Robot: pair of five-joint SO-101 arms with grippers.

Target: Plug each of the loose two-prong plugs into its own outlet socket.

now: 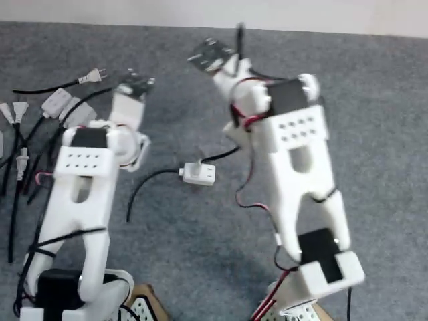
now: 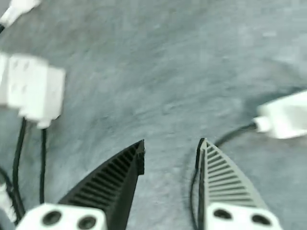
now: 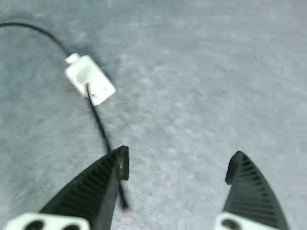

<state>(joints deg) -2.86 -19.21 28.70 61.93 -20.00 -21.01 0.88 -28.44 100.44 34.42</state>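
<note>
The left claw [image 2: 170, 148] is released, its two black ribbed fingers [image 2: 120, 182] parted over bare grey bench [image 2: 158, 62] with nothing between them. Its own wrist view puts a pair of white socket blocks [image 2: 31, 91] off to one side of the claw and ahead of it, with black cords [image 2: 21, 158] trailing back past the finger on that side. Off the other finger lies a single socket block [image 2: 288, 115], a cord leaving the end that faces the claw. A blurred white plug end [image 2: 17, 8] sits farther ahead, beyond the pair.

The right claw [image 3: 180, 160] is also released, spread wider, and it too grips nothing. In its wrist view a white block, seemingly that same single socket block, lies ahead of one finger [image 3: 103, 187]. A thin black cord [image 3: 103, 136] runs from the block back past that fingertip.

The high view adds what neither wrist camera catches. Both claws hang above the bench, the right one raised well clear of the single block, which lies between the two arms and behind both claws. A loose two-prong plug [image 1: 93, 75] rests well ahead of the left claw, towards its outer side. Farther out on that side is a tangle of more cords and white plugs [image 1: 13, 110], too small to tell apart.
</note>
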